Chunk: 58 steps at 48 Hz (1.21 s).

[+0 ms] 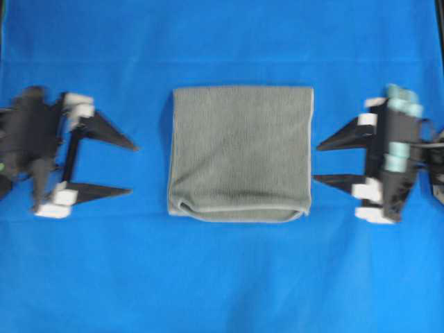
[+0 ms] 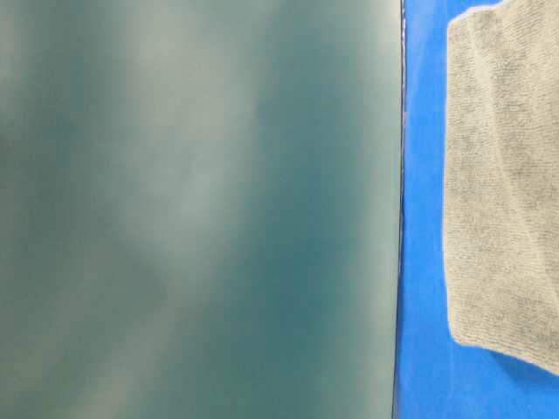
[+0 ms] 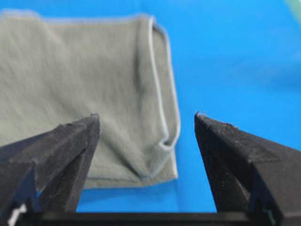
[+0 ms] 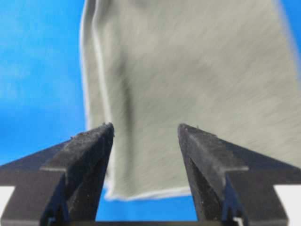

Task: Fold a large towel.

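grey-green microfibre, the large towel (image 1: 239, 152) lies folded between the left gripper (image 1: 132, 168) and right gripper (image 1: 316, 162), both released, so a careless regrasp could pinch one layer and undo it.

Bare blue sheet (image 1: 222, 277) all round the folded towel (image 1: 239, 154) — only obstacle.

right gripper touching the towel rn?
Apart. Overhead view: bare blue sheet shows between the open right gripper and the towel.
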### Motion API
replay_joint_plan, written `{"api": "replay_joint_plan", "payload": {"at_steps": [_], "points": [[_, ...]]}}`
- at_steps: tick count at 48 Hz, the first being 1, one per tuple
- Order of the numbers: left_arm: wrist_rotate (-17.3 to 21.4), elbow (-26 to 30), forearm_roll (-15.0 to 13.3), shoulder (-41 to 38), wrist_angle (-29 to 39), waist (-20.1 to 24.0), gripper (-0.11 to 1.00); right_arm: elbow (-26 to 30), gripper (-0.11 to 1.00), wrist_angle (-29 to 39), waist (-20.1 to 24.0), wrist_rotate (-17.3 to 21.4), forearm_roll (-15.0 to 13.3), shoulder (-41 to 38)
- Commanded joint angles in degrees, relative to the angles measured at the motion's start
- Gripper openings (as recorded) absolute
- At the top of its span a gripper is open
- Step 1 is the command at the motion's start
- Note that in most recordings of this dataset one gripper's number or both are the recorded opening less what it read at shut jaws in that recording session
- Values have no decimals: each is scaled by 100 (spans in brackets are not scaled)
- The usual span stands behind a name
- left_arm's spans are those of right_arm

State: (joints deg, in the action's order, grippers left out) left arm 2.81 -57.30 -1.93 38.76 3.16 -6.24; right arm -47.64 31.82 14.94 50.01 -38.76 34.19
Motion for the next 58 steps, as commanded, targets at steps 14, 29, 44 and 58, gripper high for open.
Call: {"api": "replay_joint_plan", "payload": {"at_steps": [14, 29, 44, 58], "points": [[475, -624, 18, 2303, 896, 606, 77, -598, 60, 606, -26, 26, -1002, 2276], [396, -1608, 18, 3393, 923, 1151, 76, -1872, 60, 264, -290, 554, -1116, 3357], [325, -1696, -26, 3410, 844, 1169, 76, -2048, 60, 62, -360, 791, -1134, 3173], [79, -1723, -35, 3393, 861, 1090, 76, -2057, 59, 79, -369, 826, -1134, 3138]]}}
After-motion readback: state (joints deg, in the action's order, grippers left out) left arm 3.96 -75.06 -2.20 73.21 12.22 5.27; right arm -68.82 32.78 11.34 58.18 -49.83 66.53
